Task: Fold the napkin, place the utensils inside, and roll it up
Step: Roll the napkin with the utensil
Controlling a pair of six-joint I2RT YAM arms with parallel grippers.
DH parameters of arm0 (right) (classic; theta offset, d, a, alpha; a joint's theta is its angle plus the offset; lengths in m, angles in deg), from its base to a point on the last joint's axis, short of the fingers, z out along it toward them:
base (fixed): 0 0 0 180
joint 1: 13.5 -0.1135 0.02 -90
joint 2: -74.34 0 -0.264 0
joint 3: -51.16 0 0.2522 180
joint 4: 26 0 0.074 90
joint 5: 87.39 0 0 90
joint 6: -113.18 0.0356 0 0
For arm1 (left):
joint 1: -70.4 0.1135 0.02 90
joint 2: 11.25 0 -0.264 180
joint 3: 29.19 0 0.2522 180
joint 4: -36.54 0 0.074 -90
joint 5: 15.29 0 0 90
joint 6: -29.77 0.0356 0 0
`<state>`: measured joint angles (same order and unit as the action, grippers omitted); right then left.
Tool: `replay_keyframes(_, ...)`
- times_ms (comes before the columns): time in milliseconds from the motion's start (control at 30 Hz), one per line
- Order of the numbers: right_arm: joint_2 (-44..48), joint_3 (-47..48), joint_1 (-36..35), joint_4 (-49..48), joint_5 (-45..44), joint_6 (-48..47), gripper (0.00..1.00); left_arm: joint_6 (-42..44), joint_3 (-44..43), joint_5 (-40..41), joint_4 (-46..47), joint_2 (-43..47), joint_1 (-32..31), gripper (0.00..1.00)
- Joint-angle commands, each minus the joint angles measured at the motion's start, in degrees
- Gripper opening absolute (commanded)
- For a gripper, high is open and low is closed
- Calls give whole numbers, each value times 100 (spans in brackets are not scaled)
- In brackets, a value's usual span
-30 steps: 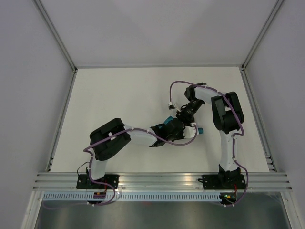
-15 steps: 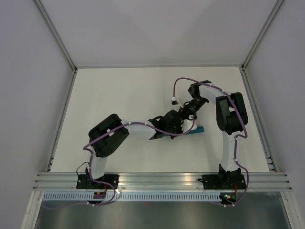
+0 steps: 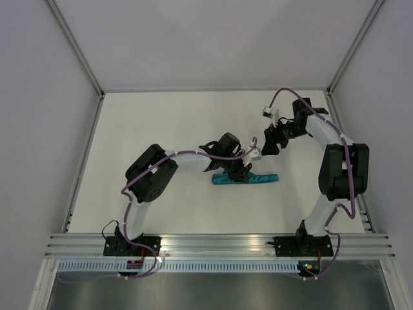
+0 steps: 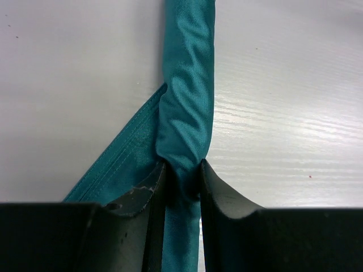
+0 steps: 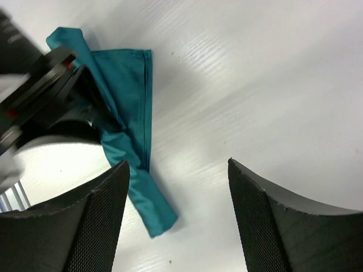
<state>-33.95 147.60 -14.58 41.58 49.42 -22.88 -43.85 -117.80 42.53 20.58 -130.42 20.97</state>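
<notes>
The teal napkin [image 3: 248, 179] lies rolled into a long thin roll on the white table, right of centre. A loose flap sticks out on one side [image 4: 122, 153]. My left gripper [image 3: 240, 169] is shut on the roll near its middle; the roll [image 4: 187, 102] runs between its fingers. My right gripper [image 3: 270, 143] is open and empty, above the table behind the roll's right end; the roll's end [image 5: 150, 212] shows near its left finger. No utensils show; they are hidden or out of view.
The white table [image 3: 161, 129] has metal rails along its left [image 3: 84, 161] and right [image 3: 345, 155] edges and a slotted frame at the near edge. Grey walls enclose the sides and back. Purple cables loop off both arms.
My right gripper has pulled back and to the right, away from the roll, and now stands open. My left gripper has turned in place, still on the roll, which now lies uncovered.
</notes>
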Motion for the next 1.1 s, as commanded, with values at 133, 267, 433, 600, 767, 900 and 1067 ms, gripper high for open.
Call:
replay_keyframes(133,2521,-2385,-303,-2296,-372,-77,76,-548,-592,-1165,-2012,-1046,372,14)
replay_keyframes(267,3768,-4070,-963,-3472,-1548,-385,77,-733,-978,-1527,-2294,-1318,522,15)
replay_keyframes(433,4307,-5102,-1771,-4300,-2245,-456,78,-943,-1312,-1843,-2584,-1617,645,15)
replay_keyframes(600,4369,-5639,-2176,-4898,-2745,-456,78,-1040,-1532,-2064,-2804,-1898,672,15)
replay_keyframes(767,4089,-5832,-2633,-5144,-3019,-483,77,-1128,-1682,-2116,-2927,-2031,689,15)
replay_keyframes(900,3930,-5868,-2845,-5286,-3160,-439,74,-1137,-1700,-2134,-2953,-2057,689,15)
replay_keyframes(1067,3807,-5780,-2933,-5198,-3213,-377,53,-1111,-1717,-2117,-2980,-1987,698,28)
